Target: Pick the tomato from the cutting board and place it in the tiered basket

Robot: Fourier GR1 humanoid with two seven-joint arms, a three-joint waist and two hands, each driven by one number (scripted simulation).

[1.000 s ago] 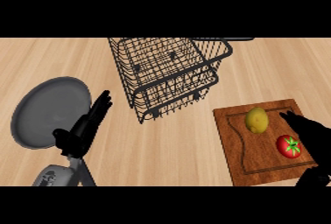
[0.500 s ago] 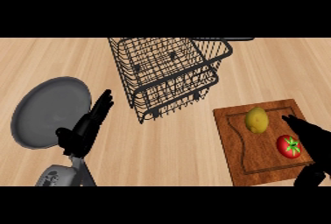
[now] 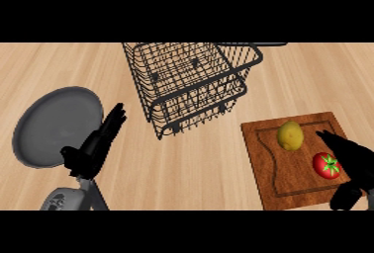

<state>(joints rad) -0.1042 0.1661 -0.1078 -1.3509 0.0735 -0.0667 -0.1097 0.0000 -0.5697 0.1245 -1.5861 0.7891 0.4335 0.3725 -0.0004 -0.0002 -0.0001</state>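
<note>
Two fruits lie on the board [image 3: 292,183] at the right of the counter: a yellow one, perhaps a lemon [image 3: 290,135], nearer the top, and the tomato [image 3: 326,165] just below and to its right, close to the board's right edge. The tomato sits flat on the wood, its green stalk showing, not yet lifted.

The right hand [image 3: 352,159] is right beside the tomato, its fingers stretched over the fruit's upper right side and the thumb low at the board's bottom corner. The fingers are spread and relaxed, not curled round anything; whether they touch the tomato I cannot tell.

The left hand [image 3: 93,148] rests open at the left, fingers straight and pointing up, next to a grey plate [image 3: 51,126]. It holds nothing.

The basket [image 3: 191,84], of black wire, stands at the top centre, well apart from the board and to its upper left.

By my reading the step in hand is the approach to the grasp. Next the right hand needs to settle round the tomato and close on it without nudging the lemon, then lift and carry it up and leftward over the basket's rim before letting go.
</note>
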